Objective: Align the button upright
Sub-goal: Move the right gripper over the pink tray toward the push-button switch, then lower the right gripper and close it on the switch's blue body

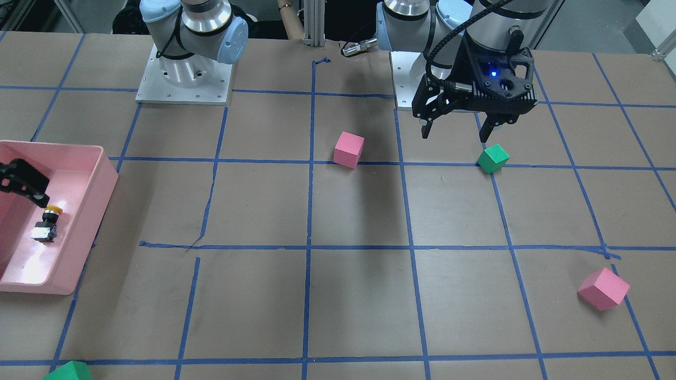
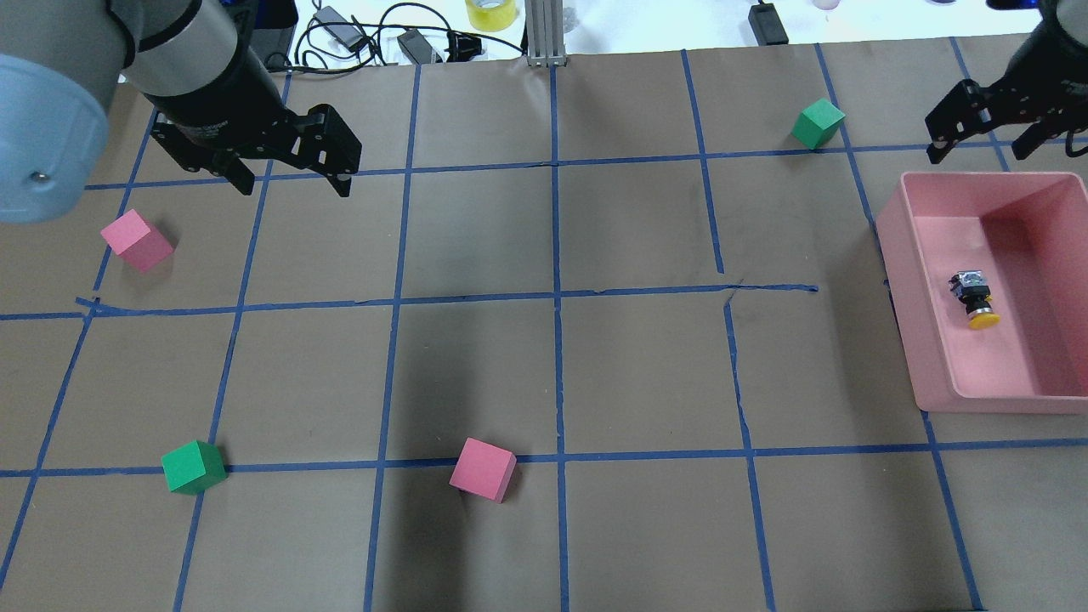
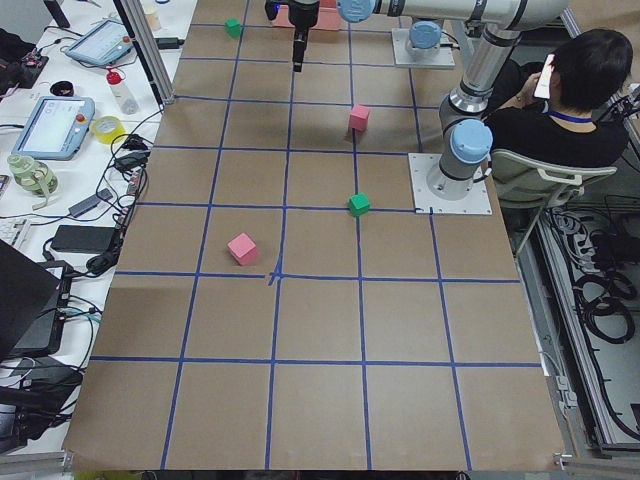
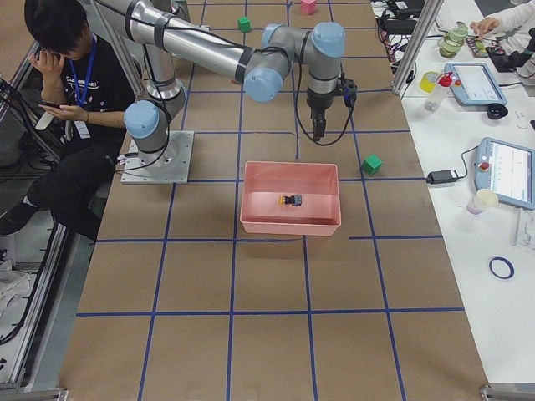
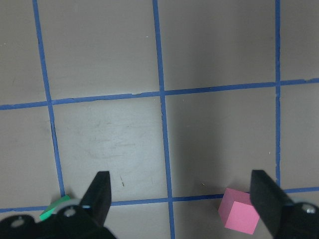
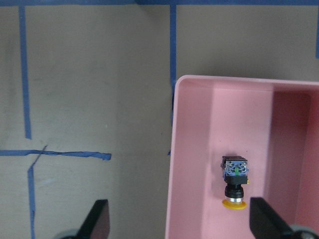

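Note:
The button (image 2: 973,297) lies on its side on the floor of a pink bin (image 2: 892,255), its yellow cap toward the robot. It also shows in the front view (image 1: 46,224), the right wrist view (image 6: 235,181) and the right side view (image 4: 291,200). My right gripper (image 2: 977,153) is open and empty. It hovers high above the bin, apart from the button; in its wrist view the button sits between its fingers (image 6: 97,221). My left gripper (image 2: 295,183) is open and empty over bare table, far from the bin, and also shows in the front view (image 1: 454,136).
Two pink cubes (image 2: 136,240) (image 2: 483,469) and two green cubes (image 2: 194,467) (image 2: 818,122) lie scattered on the brown, blue-taped table. The left wrist view shows a pink cube (image 5: 239,217) and a green cube's corner (image 5: 55,208). A person (image 4: 63,92) sits behind the robot.

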Controlling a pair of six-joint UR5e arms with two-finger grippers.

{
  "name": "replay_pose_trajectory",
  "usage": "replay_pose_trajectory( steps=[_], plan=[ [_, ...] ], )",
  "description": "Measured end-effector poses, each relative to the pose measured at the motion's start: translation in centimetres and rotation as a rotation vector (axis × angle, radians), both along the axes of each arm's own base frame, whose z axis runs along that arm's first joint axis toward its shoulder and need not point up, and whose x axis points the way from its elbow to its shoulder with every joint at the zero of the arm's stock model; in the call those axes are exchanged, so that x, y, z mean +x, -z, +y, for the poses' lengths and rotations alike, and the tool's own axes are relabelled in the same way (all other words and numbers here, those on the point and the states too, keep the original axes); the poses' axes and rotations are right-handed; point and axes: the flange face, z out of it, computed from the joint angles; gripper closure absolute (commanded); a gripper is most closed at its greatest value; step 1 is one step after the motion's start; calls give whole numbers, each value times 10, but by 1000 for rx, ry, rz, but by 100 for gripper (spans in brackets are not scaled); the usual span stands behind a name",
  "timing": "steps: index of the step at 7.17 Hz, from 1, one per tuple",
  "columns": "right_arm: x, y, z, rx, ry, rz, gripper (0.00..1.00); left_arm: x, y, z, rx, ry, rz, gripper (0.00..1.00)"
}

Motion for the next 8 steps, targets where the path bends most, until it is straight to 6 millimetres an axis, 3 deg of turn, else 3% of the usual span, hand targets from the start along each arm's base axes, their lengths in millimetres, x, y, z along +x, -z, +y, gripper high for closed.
replay_pose_trajectory(
  steps=[2,3,5,8],
  plan=[
    [-44,74,18,-23,-20,9,2,0,0,0,0,0,0,0],
    [-57,98,28,-38,-39,6,3,0,0,0,0,0,0,0],
    [-74,130,38,-29,-42,-15,3,0,0,0,1,0,0,0],
    [-91,149,42,-14,-21,-26,2,0,0,0,0,0,-1,0]
  ],
)
